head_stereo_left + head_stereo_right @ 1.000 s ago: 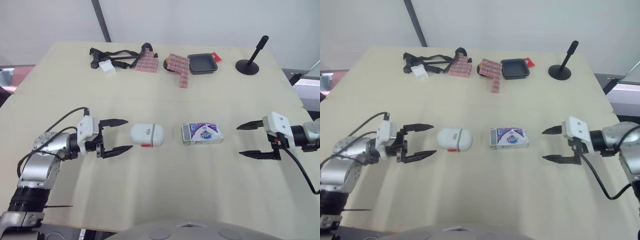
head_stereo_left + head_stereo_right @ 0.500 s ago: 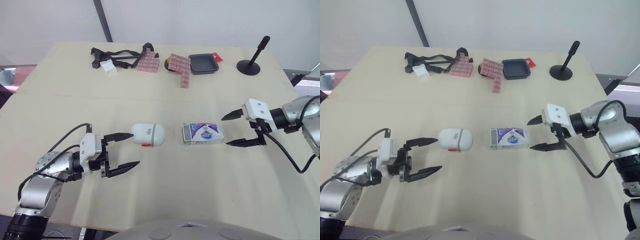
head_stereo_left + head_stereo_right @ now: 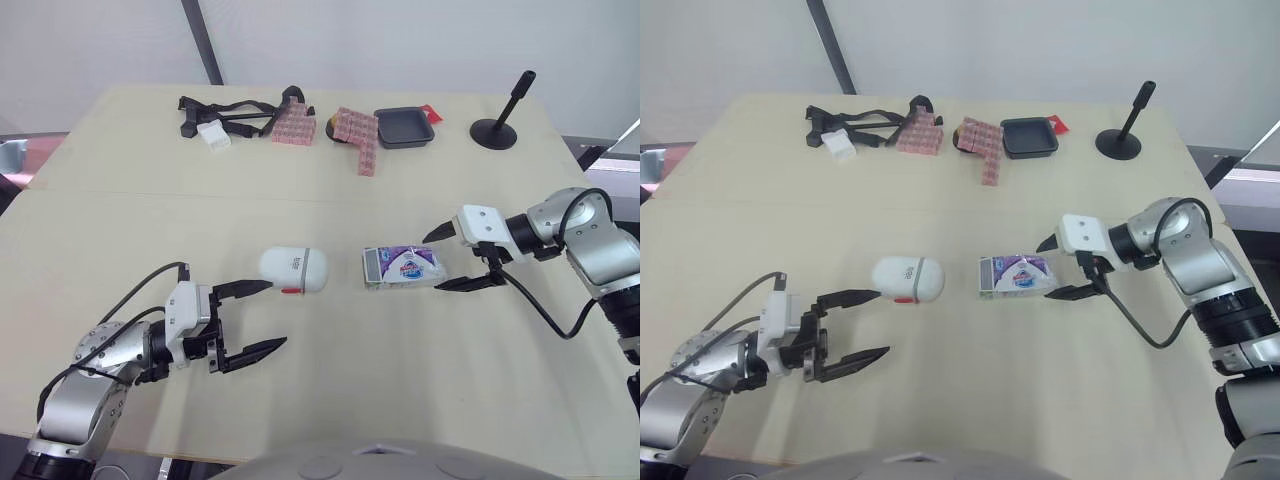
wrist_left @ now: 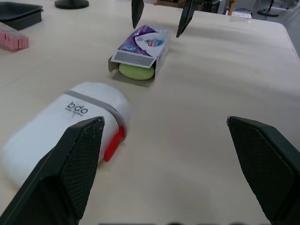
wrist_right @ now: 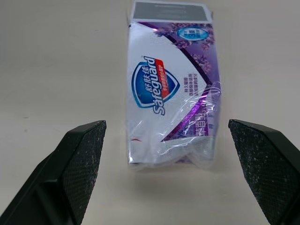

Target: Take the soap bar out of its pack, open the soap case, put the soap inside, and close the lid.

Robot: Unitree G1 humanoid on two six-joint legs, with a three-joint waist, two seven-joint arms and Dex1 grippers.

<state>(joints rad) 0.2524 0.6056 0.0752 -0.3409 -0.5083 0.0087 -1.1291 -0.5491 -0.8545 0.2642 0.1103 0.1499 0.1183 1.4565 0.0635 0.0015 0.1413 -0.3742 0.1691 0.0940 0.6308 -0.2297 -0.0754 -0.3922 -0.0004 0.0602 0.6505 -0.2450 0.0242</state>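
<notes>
The soap pack, a purple and white box, lies flat at the table's middle. Its left end is open, and a green soap bar shows inside it. To its left lies the white oval soap case, lid down, with a red latch. My right gripper is open, its fingertips flanking the pack's right end; the pack lies ahead between the two fingers. My left gripper is open and holds nothing. It hovers in front of the case, a little nearer the table's front edge.
Along the far edge sit a black strap bundle with a white piece, pink block pieces, a black tray and a black stand. Bare tabletop spreads in front of the pack and case.
My right gripper has swung left, from well right of the pack to its right end. My left gripper has drawn back toward the front edge and slightly right.
</notes>
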